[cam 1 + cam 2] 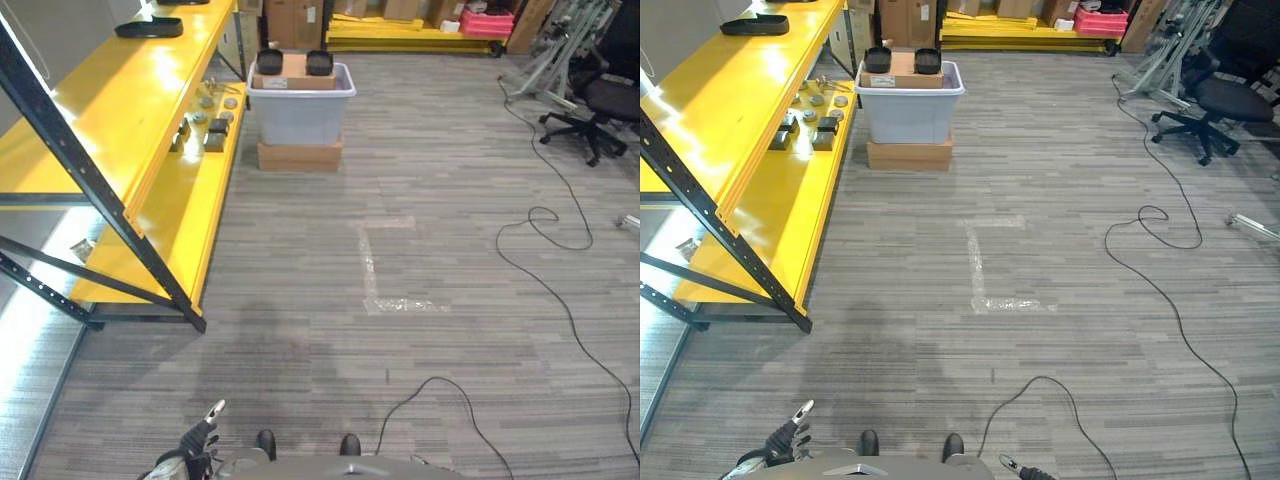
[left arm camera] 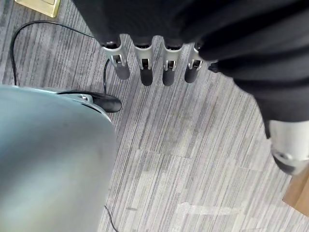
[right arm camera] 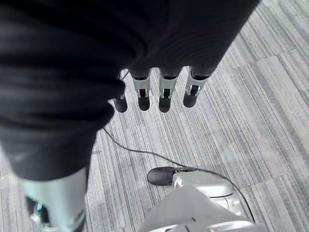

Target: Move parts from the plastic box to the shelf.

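— What's on your left?

— I see the yellow shelf (image 1: 120, 120) from nine to eleven o'clock, small parts (image 1: 205, 125) on its lower level, a black tray (image 1: 149, 28) on top.

— And the box?

— The box (image 1: 300, 105) sits at twelve o'clock on a cardboard carton (image 1: 300, 155), two black parts (image 1: 294, 62) on another carton on top of it, beside the shelf end.

— Hands?

— My left hand (image 2: 154, 63) hangs at seven o'clock, fingers (image 2: 146, 75) straight, holding nothing. My right hand (image 3: 159, 82) hangs at five o'clock, fingers (image 3: 164, 99) relaxed, empty. An office chair (image 1: 600, 100) stands at two o'clock.
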You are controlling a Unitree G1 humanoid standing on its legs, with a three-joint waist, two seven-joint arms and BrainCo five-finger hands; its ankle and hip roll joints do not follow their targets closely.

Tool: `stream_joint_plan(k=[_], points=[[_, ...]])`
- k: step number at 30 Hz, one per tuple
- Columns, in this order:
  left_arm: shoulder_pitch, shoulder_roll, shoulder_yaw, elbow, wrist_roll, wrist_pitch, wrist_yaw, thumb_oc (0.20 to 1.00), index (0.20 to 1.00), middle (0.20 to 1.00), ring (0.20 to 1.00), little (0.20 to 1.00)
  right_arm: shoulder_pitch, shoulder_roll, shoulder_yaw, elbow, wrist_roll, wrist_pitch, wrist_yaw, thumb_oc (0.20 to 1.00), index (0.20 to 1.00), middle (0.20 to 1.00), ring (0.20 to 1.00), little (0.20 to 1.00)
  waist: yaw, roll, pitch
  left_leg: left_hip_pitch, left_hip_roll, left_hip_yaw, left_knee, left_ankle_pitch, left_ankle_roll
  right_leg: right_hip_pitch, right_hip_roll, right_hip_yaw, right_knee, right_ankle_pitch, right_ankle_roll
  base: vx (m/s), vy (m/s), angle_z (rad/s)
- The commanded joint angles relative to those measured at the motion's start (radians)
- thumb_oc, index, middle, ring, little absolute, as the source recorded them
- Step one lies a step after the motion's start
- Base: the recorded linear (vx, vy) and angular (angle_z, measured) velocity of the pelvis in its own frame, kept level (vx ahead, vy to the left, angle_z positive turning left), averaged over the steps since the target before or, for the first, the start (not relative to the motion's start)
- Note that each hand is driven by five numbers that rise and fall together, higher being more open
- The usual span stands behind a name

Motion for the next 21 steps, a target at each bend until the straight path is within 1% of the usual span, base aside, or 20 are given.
stream_joint_plan(k=[1,3,5,7,8,10,14,18,21], points=[[-0.064,0.002,0.024,0.016,0.061,-0.03,0.012,1.0,1.0,1.0,1.0,1.0,-0.046,-0.007,0.033,0.027,-0.011,-0.007,-0.014,1.0,1.0,1.0,1.0,1.0,0.009,-0.019,0.014,0.002,-0.038,-0.063,0.003,-0.033,-0.002,-0.031,-0.002,0.034,0.005,0.029,0.066,0.0,0.0,0.0],[-0.065,0.002,0.024,0.018,0.051,-0.042,0.038,1.0,1.0,1.0,1.0,1.0,-0.044,-0.005,0.036,0.026,-0.016,-0.007,-0.015,1.0,1.0,1.0,1.0,1.0,0.007,-0.017,0.017,0.005,-0.036,-0.058,0.005,-0.032,-0.002,-0.028,-0.004,0.03,0.007,0.028,0.066,0.0,0.0,0.0],[-0.066,0.003,0.025,0.019,0.044,-0.034,0.044,1.0,1.0,1.0,1.0,1.0,-0.045,-0.003,0.035,0.029,-0.011,-0.007,-0.017,1.0,1.0,1.0,1.0,1.0,0.007,-0.015,0.016,0.009,-0.036,-0.056,0.005,-0.033,-0.002,-0.023,-0.005,0.027,0.007,0.026,0.066,0.0,0.0,0.0],[-0.064,0.003,0.025,0.019,0.083,-0.03,0.08,1.0,1.0,1.0,1.0,1.0,-0.044,-0.002,0.034,0.033,-0.017,-0.007,-0.012,1.0,1.0,1.0,1.0,1.0,0.009,-0.013,0.015,0.012,-0.036,-0.054,0.003,-0.033,-0.003,-0.018,-0.007,0.023,0.006,0.026,0.067,0.01,-0.002,0.02],[-0.063,0.002,0.025,0.023,0.07,-0.015,0.091,1.0,1.0,1.0,1.0,1.0,-0.044,0.001,0.035,0.035,-0.02,-0.008,-0.012,1.0,1.0,1.0,1.0,1.0,0.009,-0.012,0.014,0.014,-0.035,-0.054,0.003,-0.032,-0.003,-0.017,-0.007,0.022,0.007,0.026,0.068,0.02,-0.003,0.04],[-0.068,-0.003,0.033,0.039,0.038,-0.013,0.072,1.0,1.0,1.0,1.0,1.0,-0.045,0.006,0.041,0.041,-0.016,-0.009,-0.013,1.0,1.0,1.0,1.0,1.0,0.007,-0.011,0.012,0.017,-0.035,-0.051,0.002,-0.034,-0.002,-0.014,-0.009,0.019,0.007,0.024,0.067,0.0,0.0,0.0],[-0.068,-0.012,0.033,0.053,0.051,-0.009,0.11,1.0,1.0,1.0,1.0,1.0,-0.045,0.015,0.045,0.047,-0.026,-0.006,-0.014,1.0,1.0,1.0,1.0,1.0,0.006,-0.01,0.011,0.022,-0.037,-0.049,0.004,-0.036,-0.001,-0.008,-0.01,0.019,0.009,0.023,0.068,0.02,0.002,0.0],[-0.077,-0.024,0.035,0.088,0.072,0.008,0.173,1.0,1.0,1.0,1.0,1.0,-0.048,0.025,0.051,0.066,-0.037,-0.006,-0.018,1.0,1.0,1.0,1.0,1.0,0.004,-0.009,0.007,0.03,-0.038,-0.046,0.004,-0.038,0.0,0.0,-0.011,0.017,0.01,0.02,0.067,0.03,0.007,0.0],[-0.083,-0.029,0.034,0.111,0.084,0.017,0.17,1.0,1.0,1.0,1.0,1.0,-0.051,0.026,0.052,0.082,-0.038,-0.002,-0.02,1.0,1.0,1.0,1.0,1.0,0.001,-0.009,0.003,0.037,-0.038,-0.044,0.002,-0.039,0.001,0.004,-0.01,0.019,0.011,0.019,0.067,0.02,0.007,0.0]])
